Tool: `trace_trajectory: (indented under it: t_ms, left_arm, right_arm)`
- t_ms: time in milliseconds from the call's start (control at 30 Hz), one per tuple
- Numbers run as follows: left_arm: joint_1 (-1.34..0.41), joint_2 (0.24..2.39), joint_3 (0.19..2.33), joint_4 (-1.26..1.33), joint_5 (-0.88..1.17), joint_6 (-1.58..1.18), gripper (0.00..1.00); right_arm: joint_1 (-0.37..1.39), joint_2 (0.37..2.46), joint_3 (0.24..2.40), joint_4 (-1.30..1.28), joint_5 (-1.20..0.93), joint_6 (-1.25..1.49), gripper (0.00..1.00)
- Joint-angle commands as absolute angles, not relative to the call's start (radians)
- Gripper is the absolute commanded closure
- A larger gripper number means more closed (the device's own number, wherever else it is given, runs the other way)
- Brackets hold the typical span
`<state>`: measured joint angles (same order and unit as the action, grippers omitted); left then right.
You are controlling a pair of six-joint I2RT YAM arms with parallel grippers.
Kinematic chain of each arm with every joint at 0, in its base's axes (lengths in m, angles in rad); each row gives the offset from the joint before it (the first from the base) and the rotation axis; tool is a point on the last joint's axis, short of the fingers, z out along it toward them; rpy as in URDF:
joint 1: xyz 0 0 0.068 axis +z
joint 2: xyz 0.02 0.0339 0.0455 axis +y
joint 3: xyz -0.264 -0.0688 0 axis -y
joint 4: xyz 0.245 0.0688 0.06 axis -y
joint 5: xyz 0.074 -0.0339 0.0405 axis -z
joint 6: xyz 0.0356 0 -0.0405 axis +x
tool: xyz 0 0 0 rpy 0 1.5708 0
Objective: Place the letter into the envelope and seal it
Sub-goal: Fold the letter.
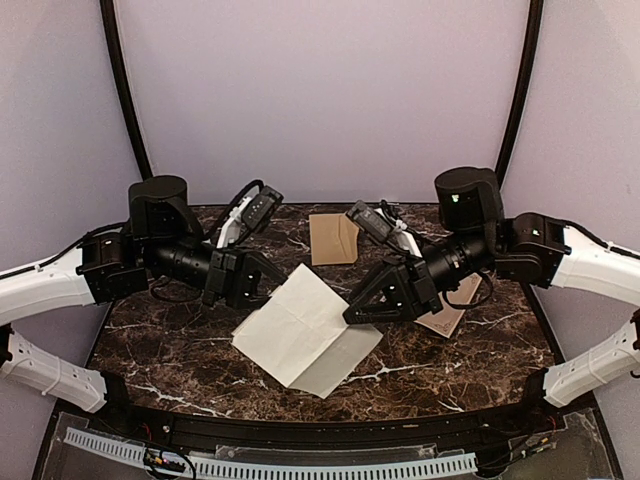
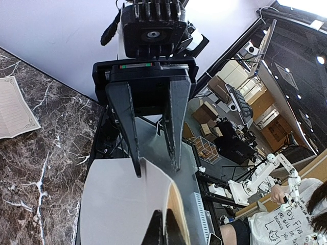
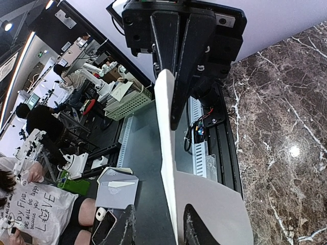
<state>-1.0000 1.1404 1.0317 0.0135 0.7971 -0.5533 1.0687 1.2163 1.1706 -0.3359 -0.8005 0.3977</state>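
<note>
1. So far it's early: letter (image 1: pixel 305 335) is outside the envelope (image 1: pixel 333 238), held btwn both arms over mid table (image 1: pixel 180 340), plain pale side up, creases showing.
2. Envelope lies at far-centre of table, well apart from letter; nothing visibly in it.
3. L gripper (image 1: pixel 270 278): clamped tight on letter's far-left edge.
4. R gripper (image 1: pixel 352 312): jaws apart, straddling letter's right edge, not pinching per wrist views.
5. Left to do: line up, insert, seal, i.e. nearly everything.
6. Hard to tell:
   - Envelope's flap & emblem are too small.
   - Can't tell whether letter's near corner touches table.
   - Brownish sheet (image 1: pixel 452 312) is half hidden under R arm.
   - Bordered sheet (image 2: pixel 15 109) is cut off at left wrist view's edge, maybe the same item.
</note>
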Motion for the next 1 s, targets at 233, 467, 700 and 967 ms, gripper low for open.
trace_trajectory:
  t_ms: [233, 467, 700, 967]
  left_arm:
    - [-1.005, 1.14, 1.075, 0.051, 0.826, -0.545, 1.0]
    - [-1.004, 1.14, 1.075, 0.043, 0.808, -0.537, 1.0]
    - [-0.996, 1.08, 1.081, -0.032, 0.527, -0.501, 0.41]
    - [-0.921, 0.858, 0.914, 0.051, 0.15, -0.635, 0.09]
  right_arm:
    - [1.101, 1.23, 1.157, -0.303, -0.813, 0.397, 0.79]
    - [1.103, 1.213, 1.155, -0.294, -0.752, 0.397, 1.0]
    - [1.099, 1.149, 1.11, -0.253, -0.533, 0.437, 1.0]
    - [1.052, 1.025, 0.969, -0.034, -0.223, 0.575, 1.0]
